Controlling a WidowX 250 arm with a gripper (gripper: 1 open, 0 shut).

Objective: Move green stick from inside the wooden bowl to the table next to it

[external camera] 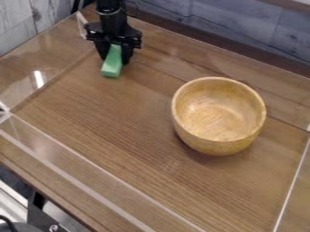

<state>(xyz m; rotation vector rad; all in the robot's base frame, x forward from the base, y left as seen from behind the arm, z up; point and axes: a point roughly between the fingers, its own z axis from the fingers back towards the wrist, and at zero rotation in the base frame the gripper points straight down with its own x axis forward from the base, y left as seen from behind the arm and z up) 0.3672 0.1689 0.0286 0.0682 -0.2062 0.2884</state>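
The green stick (111,63) hangs from my black gripper (114,51) at the upper left of the table (109,136). The fingers are shut on the stick's upper end, and its lower end is at or just above the wood; I cannot tell whether it touches. The round tan wooden bowl (219,115) stands well to the right and nearer the camera, apart from the gripper, with nothing inside it.
Clear acrylic walls (49,136) run along the table's left and front edges, and another stands at the right edge (295,181). A grey plank wall (242,23) lies behind the table. Bare wood stretches between the gripper and the bowl.
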